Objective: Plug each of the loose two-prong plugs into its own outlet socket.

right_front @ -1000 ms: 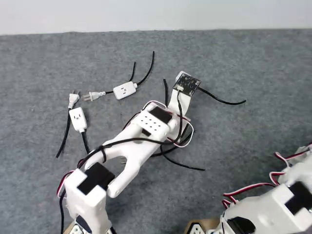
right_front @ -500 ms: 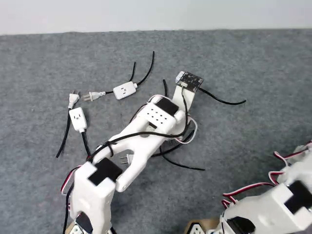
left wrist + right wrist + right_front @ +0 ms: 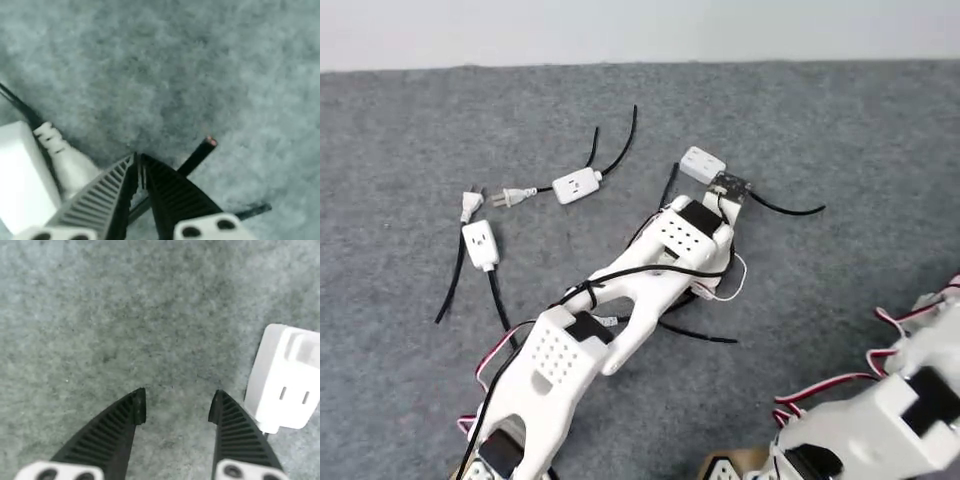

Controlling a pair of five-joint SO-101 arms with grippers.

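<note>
Fingers (image 3: pixel 100 195) of left hand (image 3: pixel 139 159) are closed narrow over cable (image 3: pixel 197 152), likely to drag it; right hand (image 3: pixel 178 400) is partly open.

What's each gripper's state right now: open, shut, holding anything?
Left gripper: jaws shut; a black cable runs by them, and whether they grip it cannot be told.
Right gripper: jaws open, holding nothing; a white outlet socket lies beside it.

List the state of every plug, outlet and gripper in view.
Left gripper: fingers shut over black cable.
Right gripper: fingers open, empty.
Straight plug: unplugged.
Angled plug: unplugged.
Outlet beside straight plug: empty.
Outlet beside angled plug: empty.
Outlet by left gripper: nothing plugged in.
Outlet by right gripper: slots empty.
</note>
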